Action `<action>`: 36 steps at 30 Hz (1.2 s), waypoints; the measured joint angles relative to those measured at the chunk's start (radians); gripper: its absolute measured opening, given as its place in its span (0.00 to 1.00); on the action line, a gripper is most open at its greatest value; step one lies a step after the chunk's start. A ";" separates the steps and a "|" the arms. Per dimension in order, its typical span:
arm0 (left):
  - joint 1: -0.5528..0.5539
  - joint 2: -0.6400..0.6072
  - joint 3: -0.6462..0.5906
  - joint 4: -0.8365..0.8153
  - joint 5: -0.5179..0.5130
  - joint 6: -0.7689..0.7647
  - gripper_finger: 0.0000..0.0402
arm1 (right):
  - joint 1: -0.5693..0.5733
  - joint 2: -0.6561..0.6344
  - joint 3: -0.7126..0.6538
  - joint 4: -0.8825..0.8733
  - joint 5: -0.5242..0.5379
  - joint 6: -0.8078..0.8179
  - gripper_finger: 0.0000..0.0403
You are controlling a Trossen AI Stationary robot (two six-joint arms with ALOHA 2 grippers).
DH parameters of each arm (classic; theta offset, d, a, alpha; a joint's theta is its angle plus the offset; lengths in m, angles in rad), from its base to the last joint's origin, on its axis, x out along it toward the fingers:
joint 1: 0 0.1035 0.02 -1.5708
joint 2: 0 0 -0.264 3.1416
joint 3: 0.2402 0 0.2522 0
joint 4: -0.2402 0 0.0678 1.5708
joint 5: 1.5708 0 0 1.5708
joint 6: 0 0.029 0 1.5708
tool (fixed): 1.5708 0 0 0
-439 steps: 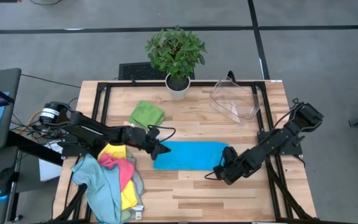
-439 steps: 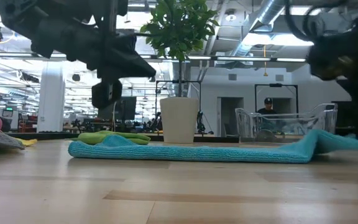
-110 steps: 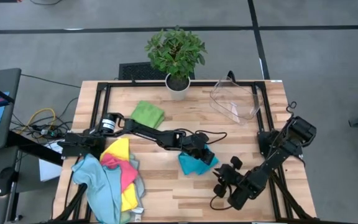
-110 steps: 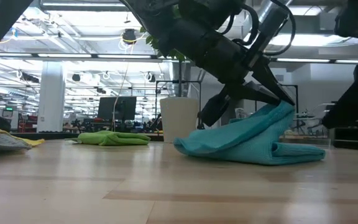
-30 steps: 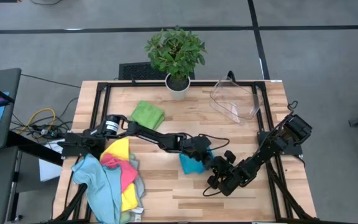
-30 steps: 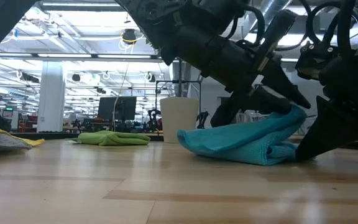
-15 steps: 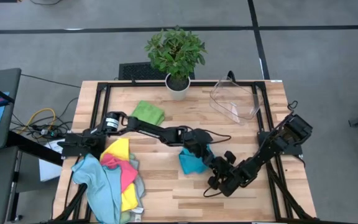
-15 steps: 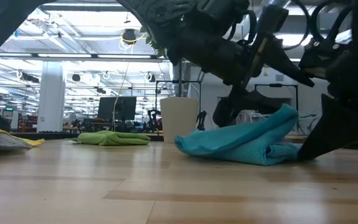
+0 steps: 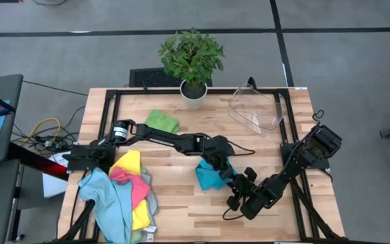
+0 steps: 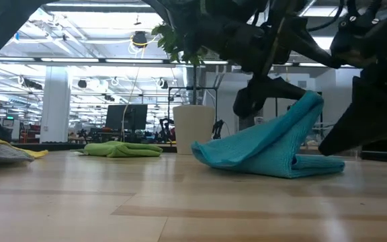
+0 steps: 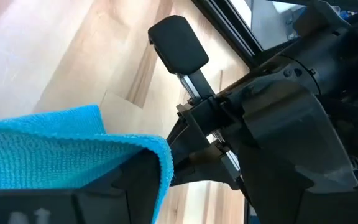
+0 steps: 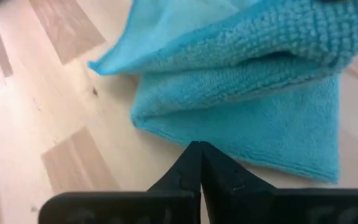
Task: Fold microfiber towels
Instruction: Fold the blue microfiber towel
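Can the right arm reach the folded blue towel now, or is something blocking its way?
Probably yes. The right gripper, fingers shut, sits just beside the blue towel with bare table between. The left gripper above the towel could crowd it.

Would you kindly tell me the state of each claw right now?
Left claw: over the blue towel; part open.
Right claw: shut, empty, beside the towel.

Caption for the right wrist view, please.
Shut right gripper poised just off the edge of the partly folded blue towel on the wooden table.
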 joint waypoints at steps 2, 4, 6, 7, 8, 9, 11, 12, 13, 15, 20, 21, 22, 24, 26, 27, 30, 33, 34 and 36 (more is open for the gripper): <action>-0.006 0.006 0.001 0.002 -0.019 -0.001 0.51 | -0.008 0.001 0.000 0.001 0.000 -0.008 0.07; -0.008 0.009 0.001 0.010 -0.056 0.012 0.50 | -0.017 0.001 0.004 0.013 0.001 -0.016 0.07; -0.011 0.009 0.002 0.011 -0.082 0.069 0.51 | -0.020 0.001 0.004 0.009 0.006 -0.011 0.07; -0.011 0.009 0.002 0.012 -0.085 0.090 0.52 | -0.020 0.001 0.004 0.010 0.006 -0.005 0.07; -0.012 0.009 0.002 0.010 -0.085 0.102 0.53 | -0.018 0.001 0.004 0.012 0.006 0.004 0.07; -0.013 0.009 0.002 0.008 -0.085 0.102 0.55 | -0.013 0.001 0.004 0.012 0.006 0.016 0.06; -0.014 0.009 0.002 -0.005 -0.084 0.093 0.57 | 0.000 0.001 0.004 0.011 0.007 0.039 0.06; -0.014 0.009 0.002 -0.013 -0.085 0.090 0.59 | 0.007 0.001 0.004 0.012 0.008 0.050 0.06; -0.014 0.009 0.002 -0.019 -0.091 0.089 0.60 | 0.014 0.001 0.003 0.011 0.009 0.060 0.06; -0.012 0.009 0.002 -0.023 -0.114 0.090 0.63 | 0.028 0.001 0.003 0.011 0.010 0.071 0.06; -0.012 0.009 0.002 -0.026 -0.148 0.072 0.70 | 0.050 0.001 0.003 0.013 0.010 0.087 0.07; -0.011 0.009 0.001 -0.027 -0.146 0.061 0.70 | 0.052 0.001 0.002 0.013 0.010 0.093 0.07; -0.009 0.009 0.001 -0.029 -0.148 0.047 0.71 | 0.054 0.001 0.002 0.013 0.010 0.098 0.07; -0.008 0.010 0.000 -0.029 -0.147 0.037 0.73 | 0.055 0.001 0.002 0.016 0.010 0.100 0.06; -0.005 0.010 0.000 -0.029 -0.141 0.035 0.73 | 0.055 0.001 0.002 0.020 0.010 0.100 0.06; -0.004 0.010 0.000 -0.029 -0.144 0.020 0.74 | 0.055 0.001 0.002 0.021 0.010 0.100 0.06; -0.003 0.010 0.000 -0.039 -0.156 -0.051 0.74 | 0.055 0.001 0.002 0.030 0.011 0.100 0.06; 0.001 0.010 -0.001 -0.054 -0.167 -0.059 0.74 | 0.055 0.001 0.002 0.034 0.012 0.100 0.07; 0.003 0.010 -0.001 -0.058 -0.167 -0.060 0.74 | 0.055 0.001 0.002 0.034 0.012 0.100 0.07; 0.015 0.011 -0.001 -0.059 -0.141 -0.077 0.74 | 0.055 0.001 0.002 0.035 0.012 0.100 0.07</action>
